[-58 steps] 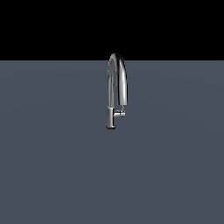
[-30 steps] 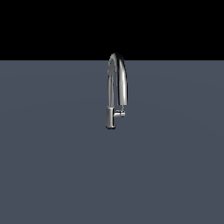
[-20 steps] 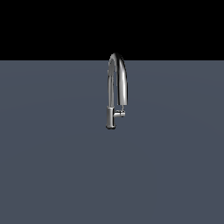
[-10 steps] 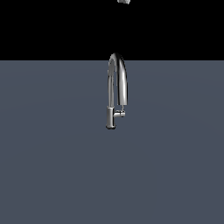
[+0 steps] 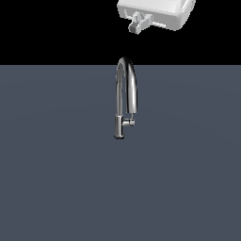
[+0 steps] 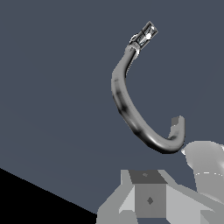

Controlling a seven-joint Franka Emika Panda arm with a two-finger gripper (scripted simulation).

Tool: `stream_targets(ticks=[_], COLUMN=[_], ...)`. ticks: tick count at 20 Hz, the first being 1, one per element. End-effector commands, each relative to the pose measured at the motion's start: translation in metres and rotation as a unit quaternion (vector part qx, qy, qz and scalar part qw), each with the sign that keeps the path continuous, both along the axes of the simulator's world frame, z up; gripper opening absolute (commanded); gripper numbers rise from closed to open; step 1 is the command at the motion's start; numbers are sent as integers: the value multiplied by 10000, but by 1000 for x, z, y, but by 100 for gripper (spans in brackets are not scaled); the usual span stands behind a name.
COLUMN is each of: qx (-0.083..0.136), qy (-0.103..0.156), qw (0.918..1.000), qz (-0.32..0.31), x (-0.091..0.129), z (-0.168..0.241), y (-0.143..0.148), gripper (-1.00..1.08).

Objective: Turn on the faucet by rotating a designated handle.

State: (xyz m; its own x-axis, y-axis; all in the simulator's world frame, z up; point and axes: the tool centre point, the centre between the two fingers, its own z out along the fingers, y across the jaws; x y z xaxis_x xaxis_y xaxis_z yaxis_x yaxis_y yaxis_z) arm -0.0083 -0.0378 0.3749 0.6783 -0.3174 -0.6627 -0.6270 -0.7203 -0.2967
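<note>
1. Chrome is the only bright material on the flat slate-grey table (image 5: 56, 188): the faucet (image 5: 126, 94) stands upright near the middle of the exterior view, its gooseneck arching over toward 3 o'clock.
2. Its handle (image 5: 128, 123) is a short stub jutting from the base toward 3 o'clock, in that view just under the spout's open end.
3. At 12 o'clock, well above the faucet and apart from it, the white hand (image 5: 139, 24) enters from the top edge of the exterior view, slightly toward 1 o'clock of the spout's crown.
4. Only a stubby finger part shows there, and the wrist view gives just one finger with its dark pad, so I cannot tell whether its fingers are apart or together.
5. Risk, as I judge it: the arch sits directly between the hand and the handle, so a straight descent would strike the spout's crown instead of reaching the stub.
6. The handle is small and smooth; a push landing near its tip could slide off without turning it.
7. The spout's end is well away from the handle, though the two look close in the exterior view.
8. Compared with half a second ago, when only a speck showed at the top edge, much more of the hand is now in view; the faucet and handle look unchanged.
</note>
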Motion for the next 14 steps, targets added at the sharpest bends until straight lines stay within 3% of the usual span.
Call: stream_targets(ticks=[1, 8, 14], qx=[182, 703, 1179], qy=[206, 803, 1350], qw=[9995, 9923, 9782], qz=[-158, -621, -1048], x=[10, 36, 55], z=[-13, -55, -96], y=[-3, -9, -14], gripper=[-100, -100, -100])
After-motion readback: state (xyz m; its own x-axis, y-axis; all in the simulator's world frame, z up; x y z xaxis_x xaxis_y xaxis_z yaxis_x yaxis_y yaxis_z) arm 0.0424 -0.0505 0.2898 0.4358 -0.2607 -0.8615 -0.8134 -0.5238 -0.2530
